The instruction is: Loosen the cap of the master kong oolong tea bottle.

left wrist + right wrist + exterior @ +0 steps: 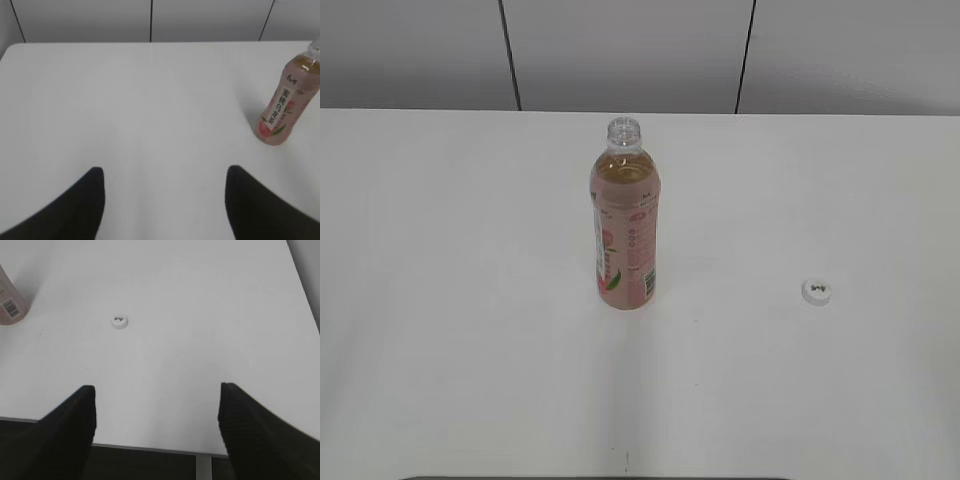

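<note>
The master kong oolong tea bottle [625, 222] stands upright mid-table with its neck open and no cap on it; it also shows in the left wrist view [287, 102] and its base in the right wrist view [10, 302]. The small white cap [817, 291] lies flat on the table to the bottle's right, apart from it, and shows in the right wrist view [119, 320]. My left gripper [164, 172] is open and empty, well back from the bottle. My right gripper [156, 390] is open and empty near the table's front edge. Neither gripper shows in the exterior view.
The white table [470, 300] runs to a grey panelled wall [620, 50] at the back. Its front edge [150, 446] shows in the right wrist view, with dark floor below.
</note>
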